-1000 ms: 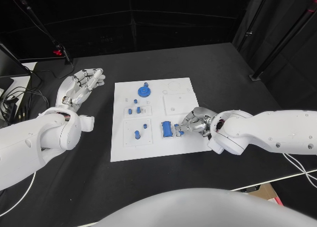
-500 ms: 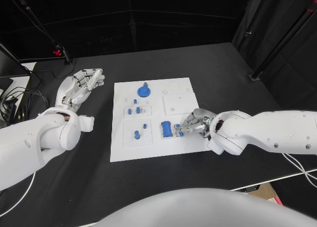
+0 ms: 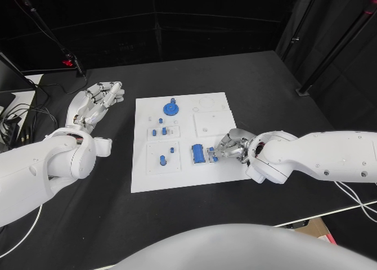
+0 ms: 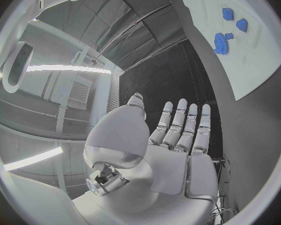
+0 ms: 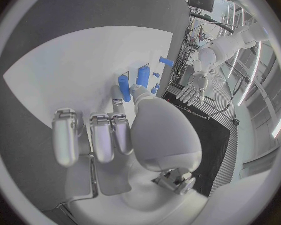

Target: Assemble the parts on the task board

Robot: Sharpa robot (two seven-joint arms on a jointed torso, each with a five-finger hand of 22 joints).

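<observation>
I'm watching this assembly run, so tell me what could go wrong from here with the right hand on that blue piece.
The right hand pinches a small blue part close beside the larger blue block; it might nudge that block. The fingers hide the seat, so the part may go in tilted. The left hand rests off the task board, which could shift.

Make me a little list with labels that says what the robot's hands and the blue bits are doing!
Board: white task board in the middle of the black table.
Left hand: off the board, fingers spread, holding nothing.
Right hand: on the board, fingertips at a small blue part; whether it grips it is unclear.
Beside it: a bigger blue block.
Far end: blue gear.
</observation>
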